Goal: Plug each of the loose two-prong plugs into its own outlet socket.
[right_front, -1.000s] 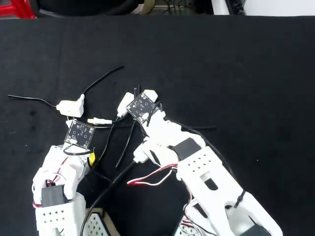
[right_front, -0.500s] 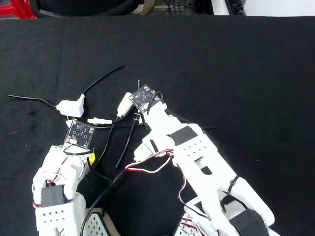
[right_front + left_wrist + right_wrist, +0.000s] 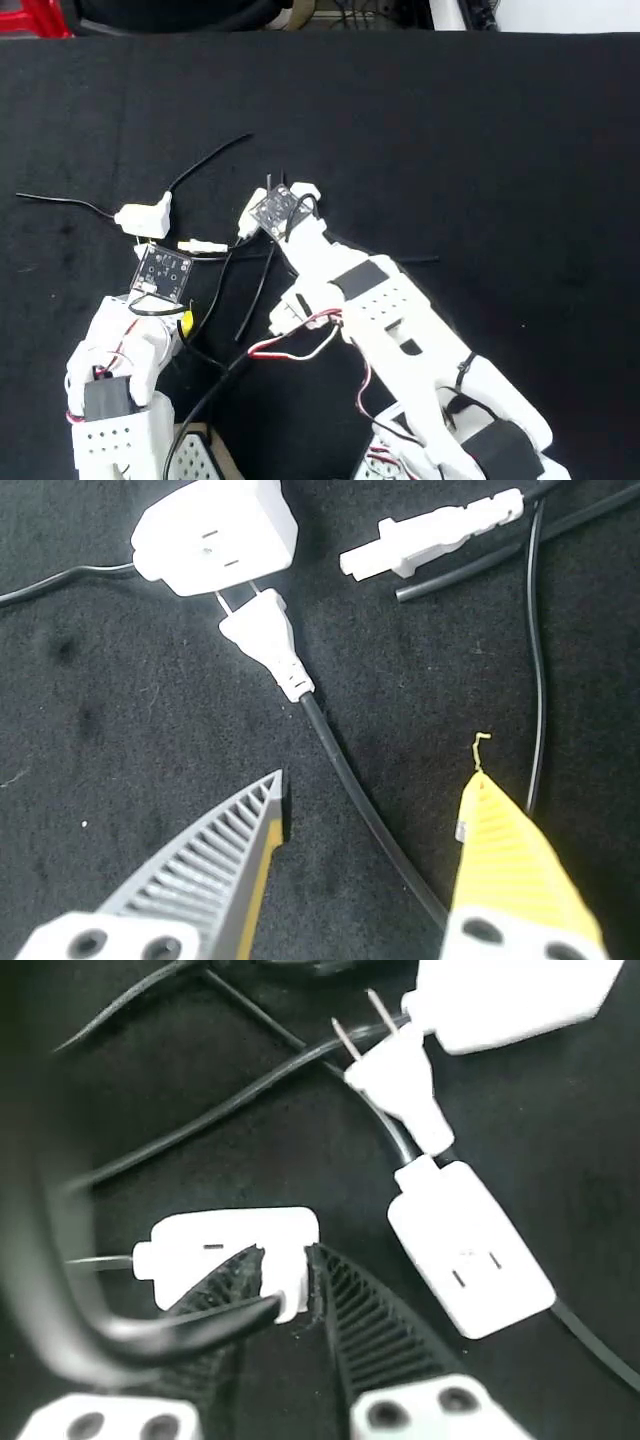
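A white outlet socket (image 3: 215,530) lies on the black cloth, and a white two-prong plug (image 3: 265,640) rests with its prongs against the socket's edge. My left gripper (image 3: 375,790) hovers open just behind that plug, over its black cord. A second loose white plug (image 3: 430,535) lies nearby. My right gripper (image 3: 287,1260) is shut on another white plug (image 3: 225,1245). Beside it are a bare-pronged plug (image 3: 395,1075) and two sockets (image 3: 470,1250), (image 3: 510,1000). In the high view the left gripper (image 3: 160,262) sits below a socket (image 3: 145,215) and the right gripper (image 3: 270,205) is mid-table.
Black cords (image 3: 205,160) trail across the black table cloth (image 3: 480,150) around both grippers, and one thick cord (image 3: 60,1290) loops close to the right fingers. The cloth to the right and far side is bare.
The right arm lowered slightly, keeping its hold on the white plug. The left arm has stayed still.
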Available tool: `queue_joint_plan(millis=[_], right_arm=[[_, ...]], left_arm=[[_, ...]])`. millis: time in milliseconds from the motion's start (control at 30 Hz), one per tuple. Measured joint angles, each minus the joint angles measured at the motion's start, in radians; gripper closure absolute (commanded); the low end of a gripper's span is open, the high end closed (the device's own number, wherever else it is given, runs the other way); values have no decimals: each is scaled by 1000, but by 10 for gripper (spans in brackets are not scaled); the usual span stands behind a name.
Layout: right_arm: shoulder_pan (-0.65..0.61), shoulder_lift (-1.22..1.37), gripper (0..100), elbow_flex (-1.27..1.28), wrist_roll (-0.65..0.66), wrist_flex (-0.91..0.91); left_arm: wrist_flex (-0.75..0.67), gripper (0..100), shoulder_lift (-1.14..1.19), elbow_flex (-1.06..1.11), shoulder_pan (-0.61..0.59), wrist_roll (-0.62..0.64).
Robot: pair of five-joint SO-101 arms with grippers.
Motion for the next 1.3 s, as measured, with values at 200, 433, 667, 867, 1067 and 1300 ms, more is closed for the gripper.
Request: queue_joint_plan(millis=[200,433,667,867,1067,1300], right_arm=[[0,0,987,2,0,0],[0,83,985,-8,41,-6],[0,115,924,-48,68,35],[-5,147,767,-89,74,164],[-5,86,759,-166,101,344],[6,-232,838,-255,155,644]], left_arm=[[0,725,0,0,0,0],[0,725,0,0,0,0],[0,725,0,0,0,0],[0,725,0,0,0,0],[0,725,0,0,68,0],[0,725,0,-23,147,8]])
